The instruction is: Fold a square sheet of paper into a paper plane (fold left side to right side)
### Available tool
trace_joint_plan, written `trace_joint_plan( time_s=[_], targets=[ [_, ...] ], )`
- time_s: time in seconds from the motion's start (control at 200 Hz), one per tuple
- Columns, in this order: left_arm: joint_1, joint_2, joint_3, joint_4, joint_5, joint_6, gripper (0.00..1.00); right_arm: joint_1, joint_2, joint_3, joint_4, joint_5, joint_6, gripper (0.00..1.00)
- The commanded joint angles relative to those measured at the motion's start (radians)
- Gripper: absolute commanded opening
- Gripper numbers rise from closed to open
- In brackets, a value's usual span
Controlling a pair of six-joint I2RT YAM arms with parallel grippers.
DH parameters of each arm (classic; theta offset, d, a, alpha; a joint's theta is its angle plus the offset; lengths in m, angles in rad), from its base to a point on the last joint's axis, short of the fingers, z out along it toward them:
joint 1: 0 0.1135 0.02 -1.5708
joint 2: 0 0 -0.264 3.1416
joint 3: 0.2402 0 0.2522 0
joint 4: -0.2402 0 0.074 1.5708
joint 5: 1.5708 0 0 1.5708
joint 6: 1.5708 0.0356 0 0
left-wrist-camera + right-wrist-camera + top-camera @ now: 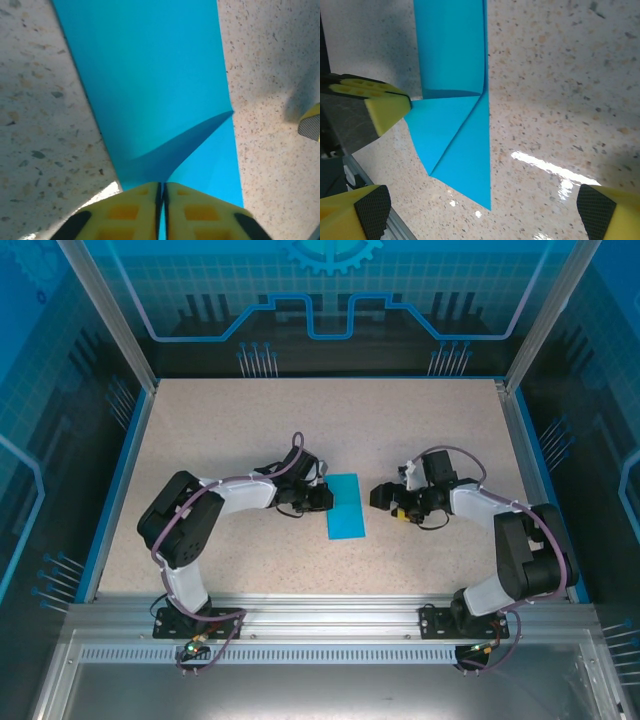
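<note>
The cyan-blue sheet of paper [346, 508] lies folded into a narrow strip at the table's middle. In the right wrist view the paper [451, 50] has one corner creased diagonally, so its near end forms a point. My left gripper [322, 498] is at the strip's left edge and shut on a paper flap. The left wrist view shows the yellow fingers [130, 210] pinched together on the thin sheet [150, 75], with the flap lifted a little off the layer below. My right gripper [382, 496] stands open just right of the paper, nothing between its fingers [370, 210].
The speckled beige tabletop [230, 430] has free room on all sides of the paper. A blue rim [118, 480] and metal frame posts border the table. My right gripper's fingertip [310, 125] shows beside the paper's right edge.
</note>
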State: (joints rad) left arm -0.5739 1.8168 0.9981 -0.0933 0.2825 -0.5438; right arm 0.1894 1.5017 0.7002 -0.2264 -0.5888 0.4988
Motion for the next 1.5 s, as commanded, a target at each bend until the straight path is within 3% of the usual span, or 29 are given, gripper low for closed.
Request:
trace_joint_plan(
  time_s=[0.0,0.175,0.66,1.005,1.115,1.29,1.37,1.496],
  targets=[
    [0.004,-0.038,-0.007,0.003,-0.050,0.008,0.10,0.003,0.016,0.034,0.034,-0.070,0.011,0.95],
    [0.005,-0.051,-0.011,0.001,-0.048,0.011,0.10,0.059,0.084,0.086,0.076,-0.100,0.049,0.87],
    [0.007,-0.105,-0.052,0.013,-0.056,0.017,0.10,0.159,0.274,0.175,0.120,-0.103,0.185,0.77],
    [0.007,-0.100,-0.055,0.018,-0.049,0.016,0.12,0.204,0.358,0.241,0.183,-0.120,0.246,0.59],
    [0.010,-0.118,-0.058,0.007,-0.060,0.017,0.23,0.205,0.350,0.251,0.189,-0.113,0.246,0.42],
    [0.040,-0.227,-0.086,-0.001,-0.054,-0.003,0.59,0.179,0.291,0.236,0.225,-0.119,0.227,0.13],
    [0.060,-0.311,-0.101,-0.014,-0.057,-0.017,0.73,0.154,0.241,0.219,0.256,-0.132,0.219,0.06],
    [0.097,-0.449,-0.120,-0.032,-0.067,-0.056,0.91,0.094,0.141,0.211,0.284,-0.170,0.196,0.05]
  ],
)
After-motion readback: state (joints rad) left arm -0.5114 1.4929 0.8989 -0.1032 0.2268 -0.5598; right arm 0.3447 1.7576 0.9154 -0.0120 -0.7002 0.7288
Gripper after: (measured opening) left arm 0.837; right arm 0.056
